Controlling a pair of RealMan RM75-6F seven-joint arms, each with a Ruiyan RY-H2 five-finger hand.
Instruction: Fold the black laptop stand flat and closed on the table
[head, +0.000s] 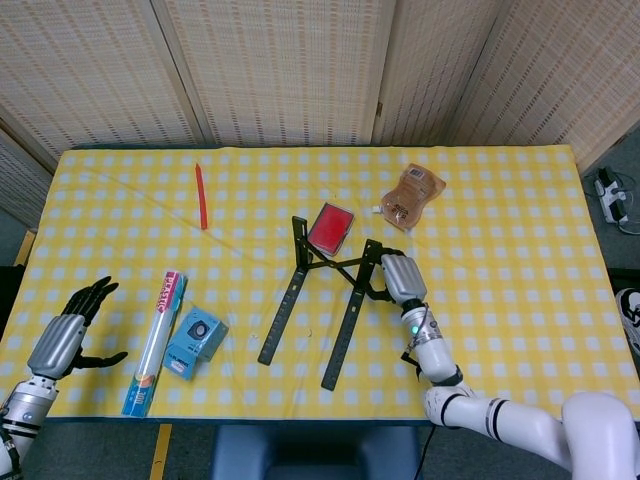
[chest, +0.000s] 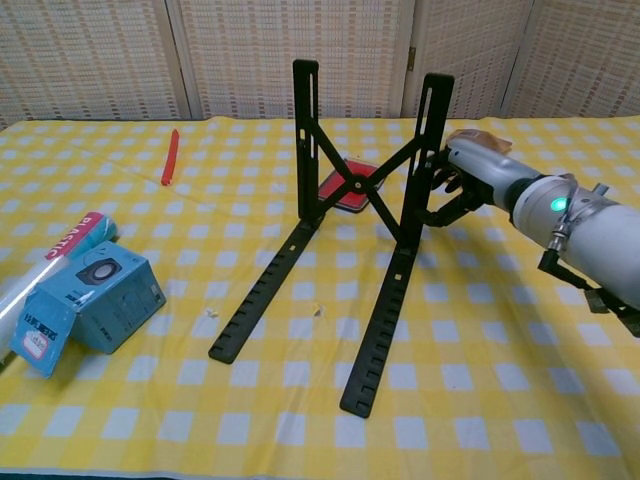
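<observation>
From the head view, the black metal laptop stand (head: 325, 300) sits unfolded near the middle of the yellow-and-white checked tablecloth (head: 520, 250), its two slotted rails reaching toward the near edge. The right hand (head: 392, 278) wraps its fingers around the stand's right upright. The left hand (head: 68, 337) hovers at the near left corner, fingers spread and holding nothing. A red flat case (head: 331, 227) lies just behind the stand, a brown pouch (head: 411, 196) further right, a red stick (head: 201, 195) well to the left, and a blue box (head: 195, 343) beside a rolled tube (head: 158, 342).

From the chest view, the stand (chest: 350, 230) has both uprights vertical with crossed braces between them. The right hand (chest: 462, 185) grips the right upright; bare cloth lies in front of the rails.
</observation>
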